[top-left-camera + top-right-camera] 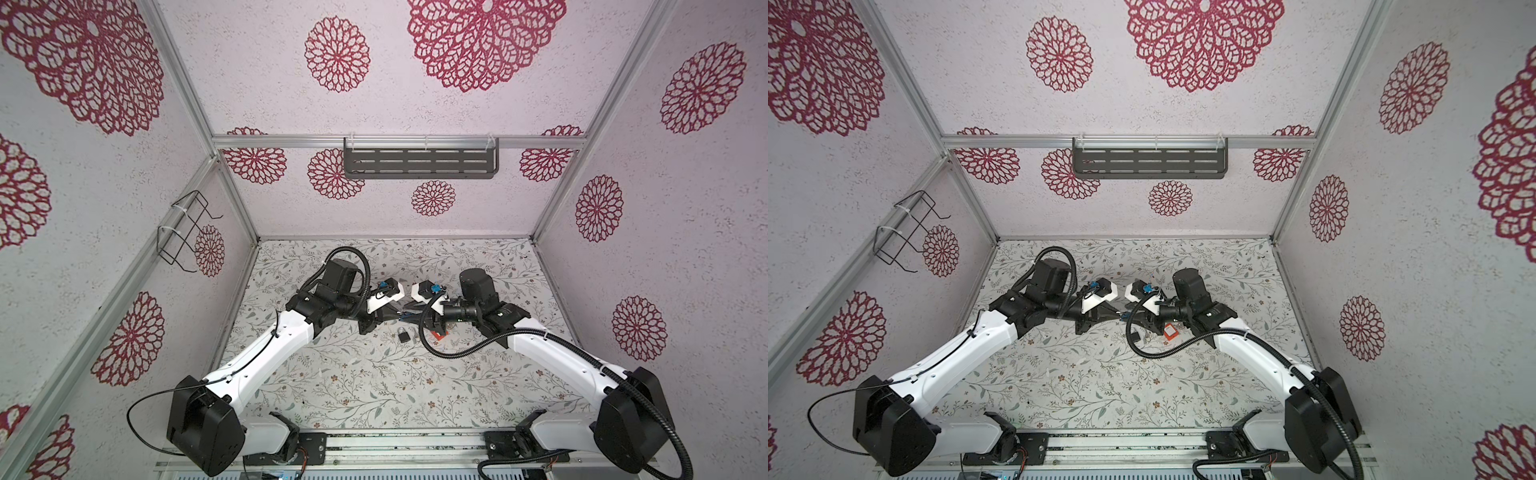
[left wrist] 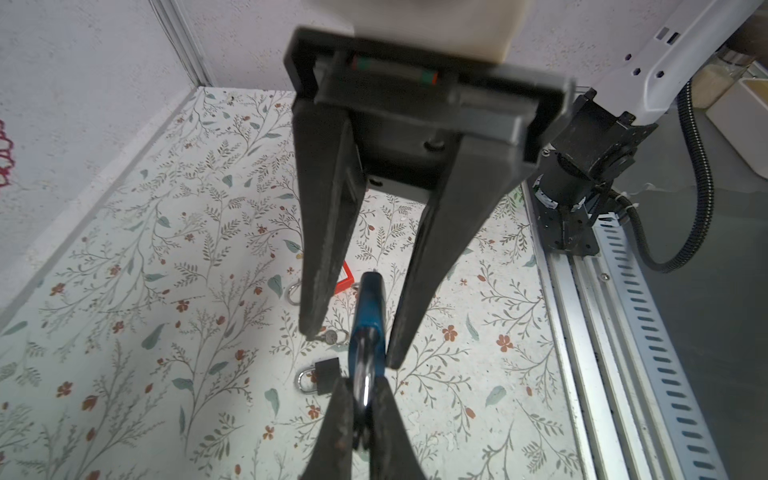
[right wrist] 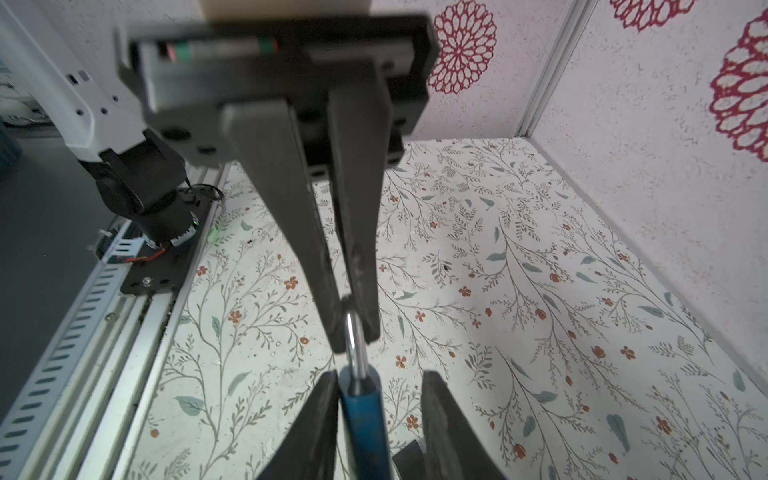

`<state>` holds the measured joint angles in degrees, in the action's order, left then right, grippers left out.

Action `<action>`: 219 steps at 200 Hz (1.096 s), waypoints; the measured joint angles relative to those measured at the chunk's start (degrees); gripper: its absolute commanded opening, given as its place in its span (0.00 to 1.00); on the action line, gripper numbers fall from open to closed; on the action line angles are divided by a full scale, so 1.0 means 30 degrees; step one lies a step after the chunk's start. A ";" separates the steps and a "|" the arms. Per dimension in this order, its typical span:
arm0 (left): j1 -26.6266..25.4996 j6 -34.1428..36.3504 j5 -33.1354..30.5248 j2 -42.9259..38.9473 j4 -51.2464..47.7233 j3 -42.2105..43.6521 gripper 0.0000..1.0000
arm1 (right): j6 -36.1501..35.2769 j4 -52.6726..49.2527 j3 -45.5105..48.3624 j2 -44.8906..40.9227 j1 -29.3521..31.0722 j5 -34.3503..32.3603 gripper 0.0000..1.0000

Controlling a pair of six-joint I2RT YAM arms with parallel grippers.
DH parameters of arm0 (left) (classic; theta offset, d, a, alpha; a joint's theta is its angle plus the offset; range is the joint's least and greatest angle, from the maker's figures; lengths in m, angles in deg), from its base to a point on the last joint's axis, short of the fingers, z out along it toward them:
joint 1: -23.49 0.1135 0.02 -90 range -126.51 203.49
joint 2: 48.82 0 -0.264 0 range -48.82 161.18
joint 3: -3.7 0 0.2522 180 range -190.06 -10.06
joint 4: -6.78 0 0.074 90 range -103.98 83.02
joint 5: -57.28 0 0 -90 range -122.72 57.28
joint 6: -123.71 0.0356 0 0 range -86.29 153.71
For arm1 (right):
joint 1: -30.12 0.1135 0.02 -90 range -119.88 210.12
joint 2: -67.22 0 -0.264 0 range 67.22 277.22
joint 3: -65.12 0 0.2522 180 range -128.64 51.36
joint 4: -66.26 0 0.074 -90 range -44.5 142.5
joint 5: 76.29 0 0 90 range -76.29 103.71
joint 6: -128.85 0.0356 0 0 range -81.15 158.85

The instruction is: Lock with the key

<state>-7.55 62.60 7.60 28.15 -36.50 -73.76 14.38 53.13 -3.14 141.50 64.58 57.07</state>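
Right wrist view: left jaws clenched on shackle [image 3: 358, 353] of padlock [image 3: 365, 424], right jaws released around its body; advise closing squarely.

Nothing legible here: no words, brands, numbers or signs can be made out in any view.

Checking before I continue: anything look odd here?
Mildly: the blue padlock is held by its silver shackle in the shut left gripper, while the right gripper stands open around its body, holding no key.
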 measured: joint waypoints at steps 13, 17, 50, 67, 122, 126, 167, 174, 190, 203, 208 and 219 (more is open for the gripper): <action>-0.0087 -0.0131 0.0073 -0.0015 -0.0248 0.0211 0.00 | -0.0102 0.0284 0.0000 -0.0306 0.0029 -0.0022 0.49; -0.0109 -0.0168 0.0073 -0.0036 -0.0299 0.0270 0.00 | -0.0175 0.0299 0.0000 -0.0408 0.0029 -0.0044 0.51; -0.0138 -0.0503 0.0000 -0.0131 -0.0437 0.0590 0.00 | -0.0328 0.0233 0.0364 -0.1472 0.0029 -0.0255 0.57; -0.0138 -0.0568 -0.0066 -0.0299 -0.0423 0.0678 0.00 | -0.0328 0.0000 0.1137 -0.2361 0.0029 -0.0539 0.57; -0.0138 -0.0539 -0.0262 -0.0692 -0.0444 0.0816 0.00 | -0.0379 -0.1734 0.3592 -0.4852 0.0029 -0.2113 0.46; -0.0138 -0.0517 -0.0270 -0.0699 -0.0444 0.0823 0.00 | -0.0357 -0.1829 0.3657 -0.4903 0.0029 -0.2186 0.44; -0.0138 -0.0401 -0.0342 -0.0903 -0.0561 0.0969 0.00 | -0.0699 -0.2790 0.3701 -0.4889 0.0029 -0.2659 0.31; -0.0138 -0.0386 -0.0364 -0.0947 -0.0583 0.0998 0.00 | -0.0845 -0.2958 0.3563 -0.4758 0.0029 -0.2667 0.31; -0.0138 -0.0335 -0.0408 -0.1078 -0.0605 0.1093 0.00 | -0.1035 -0.3315 0.3067 -0.4299 0.0029 -0.2579 0.29; -0.0138 -0.0313 -0.0444 -0.1151 -0.0641 0.1137 0.00 | -0.1173 -0.3563 0.2703 -0.3898 0.0029 -0.2463 0.28; -0.0138 -0.0299 -0.0452 -0.1158 -0.0641 0.1144 0.00 | -0.1202 -0.3636 0.2623 -0.3789 0.0029 -0.2433 0.27; -0.0138 -0.0270 -0.0474 -0.1158 -0.0648 0.1144 0.00 | -0.1326 -0.3774 0.2521 -0.3592 0.0058 -0.2390 0.25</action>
<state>-7.97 61.79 6.18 24.68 -38.44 -70.33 10.40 41.80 4.42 130.72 64.75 49.90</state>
